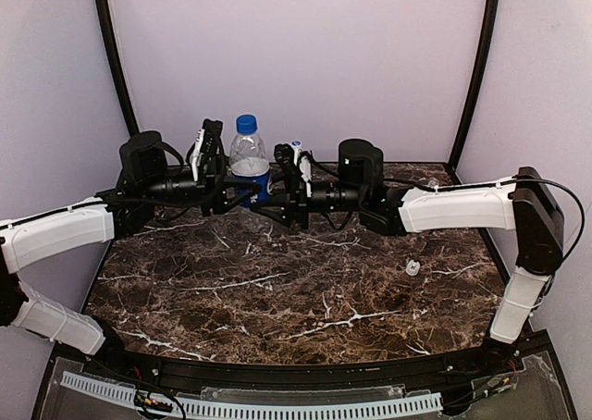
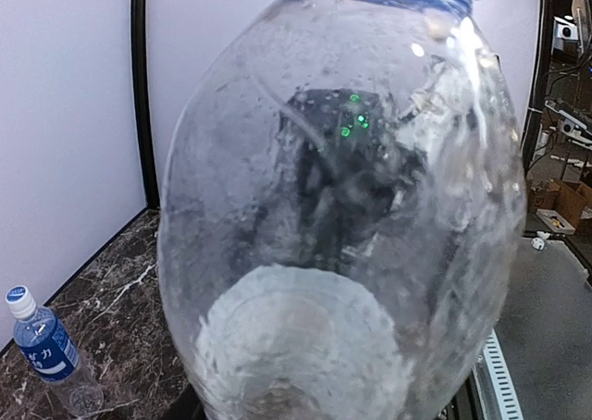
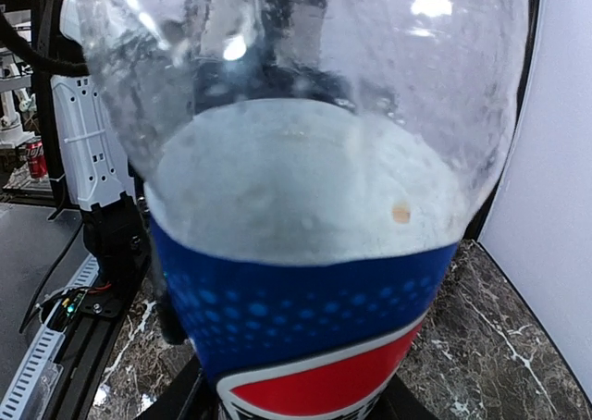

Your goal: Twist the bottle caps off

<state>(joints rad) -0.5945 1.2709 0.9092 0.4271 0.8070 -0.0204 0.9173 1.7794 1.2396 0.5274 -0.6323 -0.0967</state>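
A clear Pepsi bottle with a blue label and a blue cap is held upright in the air above the table, empty inside. My left gripper meets it from the left and my right gripper from the right, both at label height below the cap. The bottle fills the left wrist view and the right wrist view. In both, dark finger edges hug its sides. A second small bottle with a blue label and white cap stands on the table. A loose white cap lies at the right.
The dark marble table ends at lilac walls at the back and sides. A small clear thing lies near the back right corner. A white perforated rail runs along the near edge by the arm bases.
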